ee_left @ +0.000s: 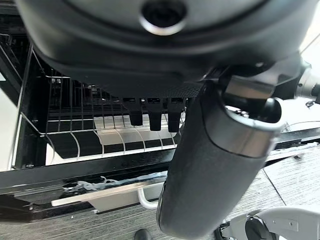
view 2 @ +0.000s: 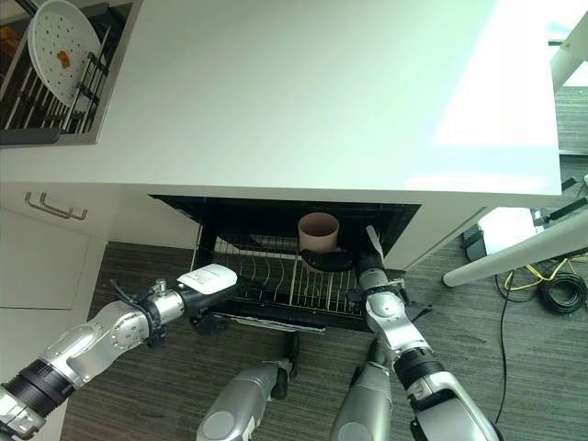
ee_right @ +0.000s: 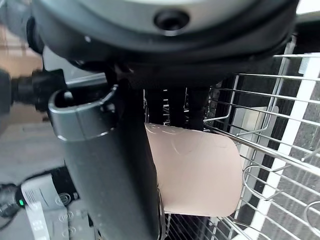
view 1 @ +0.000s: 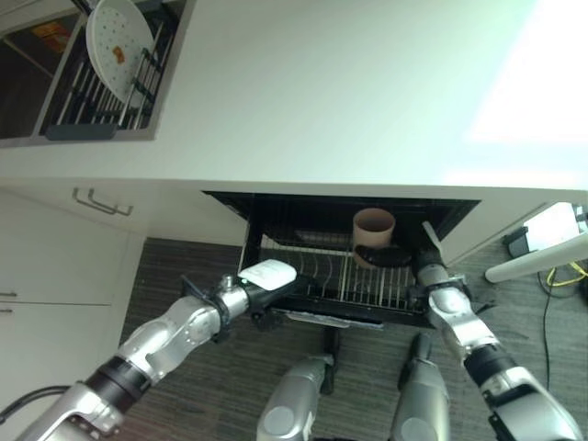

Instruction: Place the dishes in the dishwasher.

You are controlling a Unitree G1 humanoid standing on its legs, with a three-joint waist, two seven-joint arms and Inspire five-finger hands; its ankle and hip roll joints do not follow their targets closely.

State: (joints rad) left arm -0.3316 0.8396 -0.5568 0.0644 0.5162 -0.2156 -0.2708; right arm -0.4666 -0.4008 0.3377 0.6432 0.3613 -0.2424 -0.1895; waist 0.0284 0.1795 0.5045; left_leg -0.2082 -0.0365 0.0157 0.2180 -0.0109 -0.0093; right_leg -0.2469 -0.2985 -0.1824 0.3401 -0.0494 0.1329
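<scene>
A tan cup [view 1: 374, 225] stands upright in the pulled-out dishwasher rack [view 1: 308, 268], towards its back right. My right hand [view 1: 384, 257] lies against the cup's near side. In the right wrist view, its fingers [ee_right: 172, 107] reach over the cup [ee_right: 200, 170] and the thumb [ee_right: 117, 175] presses beside it. My left hand [view 1: 268, 274], with a white cover on its back, hovers at the rack's front left corner. Its short fingers [ee_left: 152, 112] hang over the wire rack [ee_left: 75, 135] and hold nothing. A white dotted plate [view 1: 118, 46] stands on edge in the sink's drying rack [view 1: 87, 101], far left on the counter.
The white counter [view 1: 322, 92] overhangs the dishwasher opening. White cabinet doors with a metal handle [view 1: 101, 202] are at the left. A white table leg [view 1: 537, 262] and coiled cables [view 2: 556, 289] lie on the floor at the right.
</scene>
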